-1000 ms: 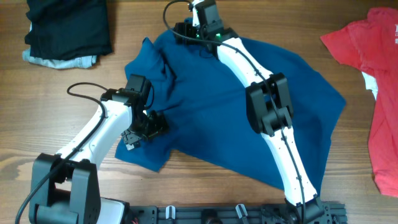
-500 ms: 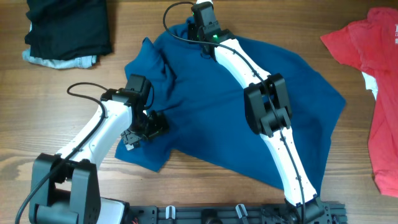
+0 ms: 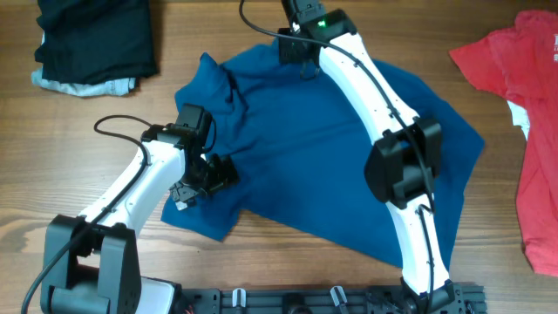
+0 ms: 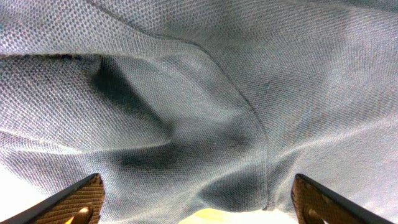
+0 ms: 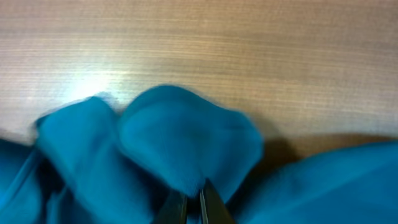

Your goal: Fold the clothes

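Observation:
A large deep-blue shirt [image 3: 279, 157] lies spread and rumpled across the middle of the table. At its far edge my right gripper [image 3: 295, 48] is shut on a fold of the blue cloth [image 5: 186, 137], the two fingers pinched together on it [image 5: 193, 199]. My left gripper [image 3: 202, 179] sits at the shirt's lower left part. In the left wrist view its jaws [image 4: 198, 190] stand wide open, and the cloth [image 4: 186, 112] fills the view right in front of them. Whether they touch it I cannot tell.
A red shirt [image 3: 523, 78] lies at the right edge. A black piece [image 3: 96, 35] on a pale-blue one [image 3: 87, 85] is stacked at the far left corner. Bare wooden table [image 3: 78, 148] shows left of the blue shirt.
My right gripper has shut on the shirt's far edge and shifted right and up, its elbow swinging right. The left arm has stayed in place.

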Controlling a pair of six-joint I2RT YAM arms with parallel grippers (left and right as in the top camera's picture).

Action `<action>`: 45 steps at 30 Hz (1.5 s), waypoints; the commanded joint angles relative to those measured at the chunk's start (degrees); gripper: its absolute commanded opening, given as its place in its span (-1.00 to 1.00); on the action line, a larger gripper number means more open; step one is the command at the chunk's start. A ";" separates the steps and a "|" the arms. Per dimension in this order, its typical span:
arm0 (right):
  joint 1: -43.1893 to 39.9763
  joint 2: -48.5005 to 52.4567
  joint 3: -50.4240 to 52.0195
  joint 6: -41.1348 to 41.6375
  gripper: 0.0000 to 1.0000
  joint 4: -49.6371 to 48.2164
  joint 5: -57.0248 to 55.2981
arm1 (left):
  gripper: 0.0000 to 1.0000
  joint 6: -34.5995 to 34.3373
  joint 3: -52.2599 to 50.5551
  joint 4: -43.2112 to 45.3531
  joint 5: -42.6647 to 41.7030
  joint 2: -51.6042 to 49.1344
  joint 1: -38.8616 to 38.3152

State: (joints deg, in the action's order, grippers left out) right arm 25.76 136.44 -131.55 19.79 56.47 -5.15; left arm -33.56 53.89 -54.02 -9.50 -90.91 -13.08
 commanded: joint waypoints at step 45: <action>-10.19 9.49 5.20 -19.58 0.52 11.52 28.57 | 1.00 0.28 -0.37 -0.90 -0.48 -0.28 -0.20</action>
State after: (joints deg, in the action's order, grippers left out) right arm 15.59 144.66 -126.78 0.89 68.27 22.50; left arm -33.54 53.87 -54.70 -9.50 -90.91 -13.08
